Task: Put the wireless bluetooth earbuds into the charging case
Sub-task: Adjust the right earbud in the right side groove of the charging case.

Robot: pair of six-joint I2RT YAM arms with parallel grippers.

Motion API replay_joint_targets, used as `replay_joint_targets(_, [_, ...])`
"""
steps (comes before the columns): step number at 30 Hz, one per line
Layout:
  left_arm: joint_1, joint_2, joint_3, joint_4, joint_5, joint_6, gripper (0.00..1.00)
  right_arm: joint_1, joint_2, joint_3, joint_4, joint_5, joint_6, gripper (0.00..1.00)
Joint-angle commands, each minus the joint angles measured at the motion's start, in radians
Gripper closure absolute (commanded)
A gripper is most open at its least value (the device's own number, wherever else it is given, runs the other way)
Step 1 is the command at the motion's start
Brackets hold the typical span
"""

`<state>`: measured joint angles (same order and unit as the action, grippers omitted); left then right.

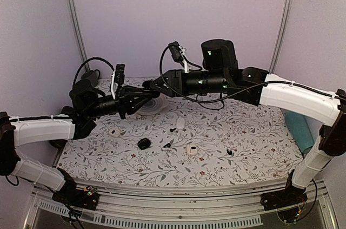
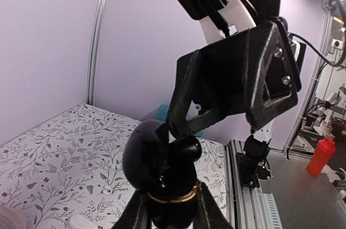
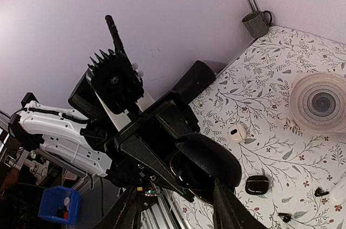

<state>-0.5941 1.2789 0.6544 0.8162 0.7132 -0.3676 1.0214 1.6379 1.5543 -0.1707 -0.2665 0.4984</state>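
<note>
My left gripper is shut on an open black charging case with a gold rim. It holds the case in the air above the back left of the table, lid raised. My right gripper is open, its jaws standing either side of that case, with a fingertip at the case's top. In the top view the two grippers meet tip to tip. Tiny black earbuds lie on the table. Whether any earbud sits in the held case is hidden.
A second black case and small white cases lie on the floral table. A white round dish sits under the grippers. A dark mug stands in the back left corner and a teal object at the right edge.
</note>
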Motion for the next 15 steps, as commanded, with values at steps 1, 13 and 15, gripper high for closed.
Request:
replay_joint_targets(1, [0.000, 0.007, -0.006, 0.009, -0.001, 0.010, 1.00, 0.008, 0.021, 0.038, -0.020, 0.009, 0.006, 0.54])
replay_joint_targets(13, [-0.004, 0.002, -0.006, 0.008, 0.007, 0.015, 1.00, 0.007, 0.043, 0.078, -0.069, 0.048, -0.008, 0.57])
replay_joint_targets(15, [-0.003, 0.002, -0.008, 0.006, 0.007, 0.016, 1.00, 0.008, 0.047, 0.084, -0.076, 0.052, -0.010, 0.57])
